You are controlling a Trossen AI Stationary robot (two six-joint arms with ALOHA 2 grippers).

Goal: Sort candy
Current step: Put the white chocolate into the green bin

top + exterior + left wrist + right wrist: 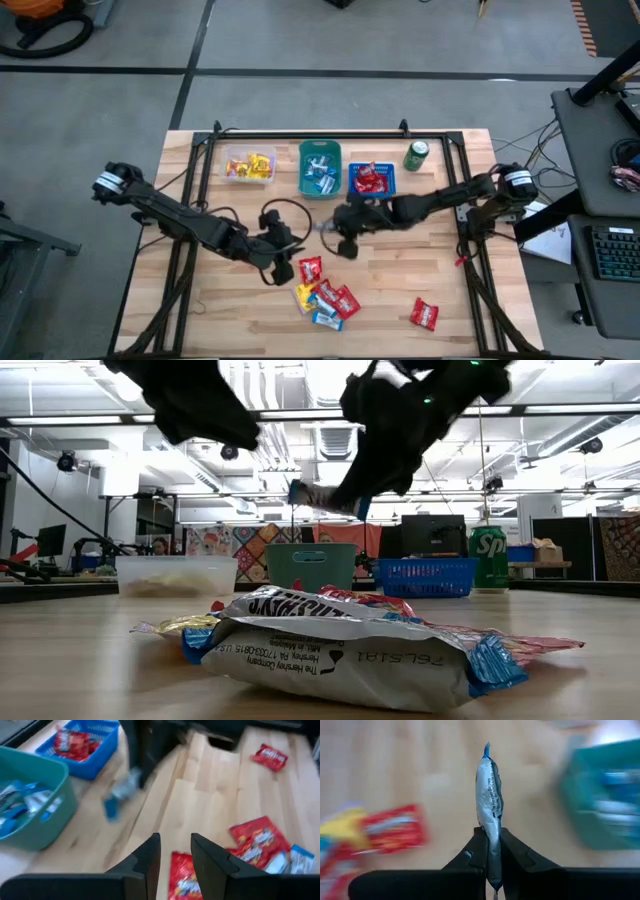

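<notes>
- While the right tool (pixel 492 851) pinches a light-blue and silver candy (pixel 489 785) by one end, the wrapper juts out straight and filled, airborne above the tabletop (pixel 400 290) near the green bin (pixel 320 168).
- Judged light, soft and slick; the crimped edge is the surest hold.
- The left tool (pixel 175 851) is partly open and empty above the candy pile (pixel 322 292).
- The bins' contents are blurred in the wrist views.

Right hand (pixel 493 851) pinching silver-blue candy (pixel 489 795) upright; green bin (pixel 600 795) beyond
</notes>
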